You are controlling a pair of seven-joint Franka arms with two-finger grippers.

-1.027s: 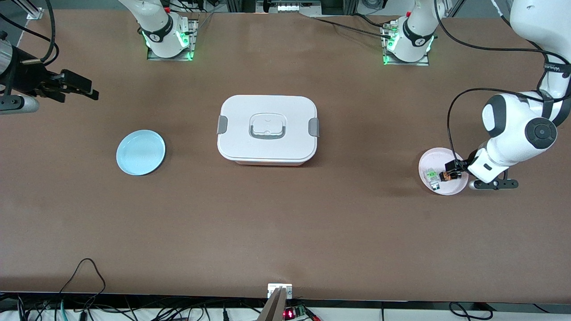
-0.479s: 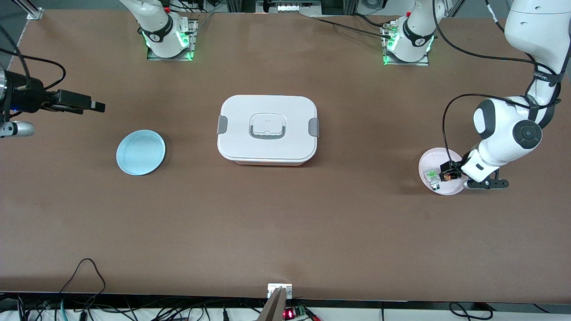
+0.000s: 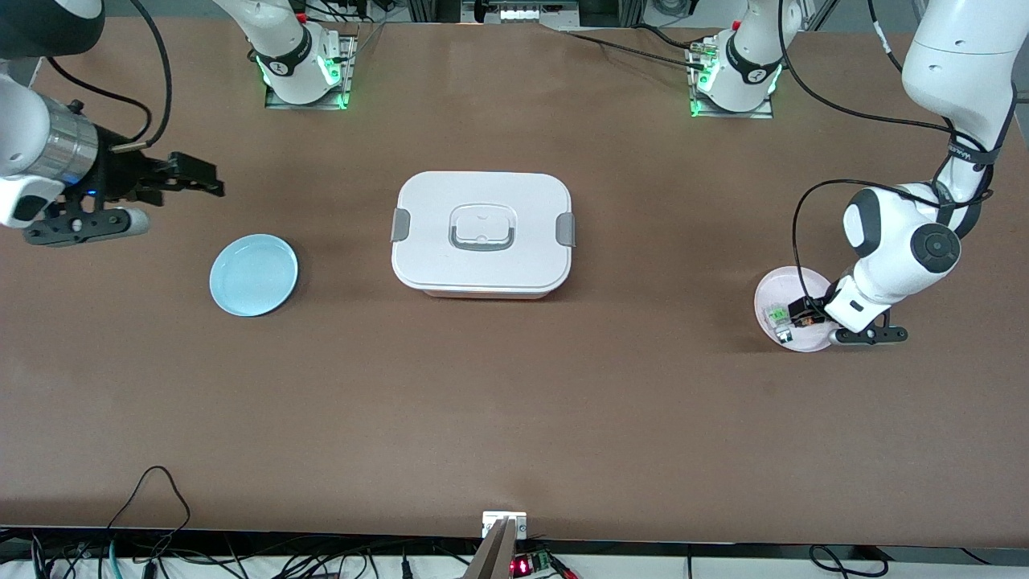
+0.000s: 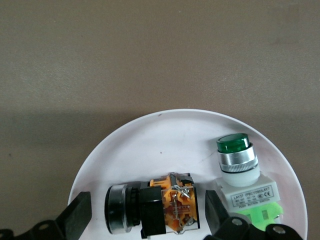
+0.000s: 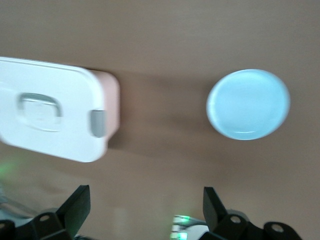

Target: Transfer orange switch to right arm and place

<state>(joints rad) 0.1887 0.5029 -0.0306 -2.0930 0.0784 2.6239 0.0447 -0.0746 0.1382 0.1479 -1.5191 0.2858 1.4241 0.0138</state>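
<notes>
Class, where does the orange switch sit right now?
The orange switch lies on the pink plate at the left arm's end of the table, beside the green-capped switch, between the left claw's open fingers.

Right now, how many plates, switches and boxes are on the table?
Plates: 2, the blue plate and the pink plate.
Switches: 2, the orange switch and the green-topped switch, both on the pink plate.
Boxes: 1, the white lidded box.
Total: 5
</notes>
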